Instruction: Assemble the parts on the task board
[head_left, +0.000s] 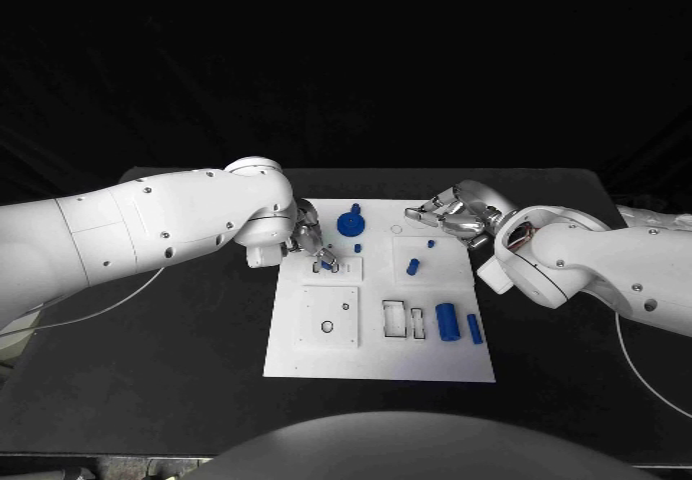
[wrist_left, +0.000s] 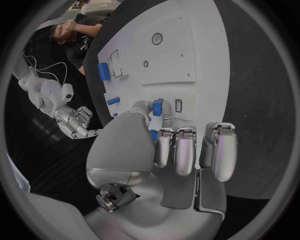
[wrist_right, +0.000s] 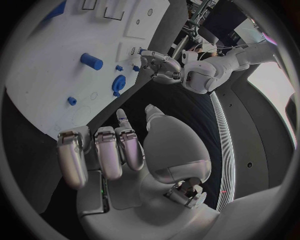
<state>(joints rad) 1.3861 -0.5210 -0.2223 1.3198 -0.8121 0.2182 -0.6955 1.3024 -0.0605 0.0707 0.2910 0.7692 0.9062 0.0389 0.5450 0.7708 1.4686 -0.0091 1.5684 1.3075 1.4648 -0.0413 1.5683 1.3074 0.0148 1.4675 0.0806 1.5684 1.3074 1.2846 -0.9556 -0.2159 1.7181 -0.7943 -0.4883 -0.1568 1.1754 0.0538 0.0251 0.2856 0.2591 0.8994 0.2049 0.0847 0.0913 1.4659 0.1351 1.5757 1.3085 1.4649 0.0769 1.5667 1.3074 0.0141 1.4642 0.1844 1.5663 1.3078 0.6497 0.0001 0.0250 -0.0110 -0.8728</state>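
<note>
Presently the left hand (head_left: 315, 243) is pinching a small blue plastic part (wrist_left: 157, 107), poised directly over the small rectangular slot (wrist_left: 178, 105) on the white flat task board (head_left: 433, 365). The right hand (head_left: 450, 218) is hovering released, fingers apart, farther from that slot.

The white task board (head_left: 378, 345) lies flat mid-bench. At its 12 o'clock stands a blue round part (head_left: 352, 222); near centre, a short blue peg (head_left: 413, 267); toward 4 o'clock, two blue cylinders (head_left: 447, 322) lying side by side.

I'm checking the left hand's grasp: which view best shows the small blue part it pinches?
The left wrist view: the small blue part sits close between fingertips of the left hand. The head view shows it tiny; the right wrist view, distant.
</note>
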